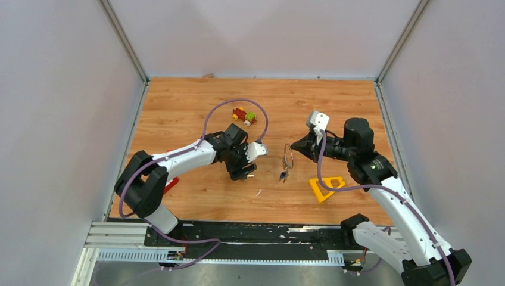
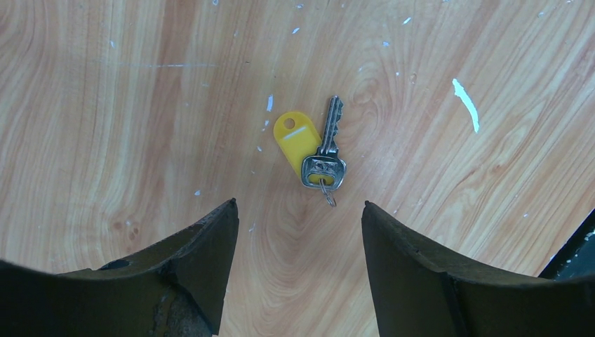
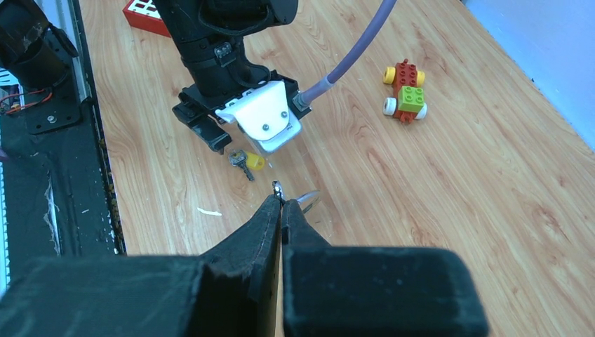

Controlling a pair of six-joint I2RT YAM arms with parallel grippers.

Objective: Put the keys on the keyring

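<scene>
the left gripper (image 2: pixel 298 205) hangs low over the wooden table (image 1: pixel 196 101) with its jaws spread wide and nothing between them. its two dark fingers (image 2: pixel 203 267) frame bare wood. just ahead of the fingertips a single silver key (image 2: pixel 325 149) lies flat on the table with its blade pointing away from the gripper. a yellow tag (image 2: pixel 297 137) lies beside it on the left, touching its head, and a small wire link sticks out of the head towards the gripper. the gripper touches neither the key nor the tag. the right gripper (image 3: pixel 281 201) is closed tight, and its tips pinch the thin silver keyring (image 1: pixel 288 157), which hangs from them between the two arms. in the right wrist view only a bit of the wire shows past the fingertips. below the ring in the top view sits a small dark bunch of keys (image 1: pixel 283 174); whether it rests on the table or hangs free cannot be told. the two grippers are near each other, the loose key lying between them on the left gripper's side. a red, green and yellow toy car (image 1: pixel 244 115) stands farther back on the table, a yellow triangle (image 1: pixel 326 188) lies near the right arm, and a red piece (image 1: pixel 171 183) shows beside the left arm.
</scene>
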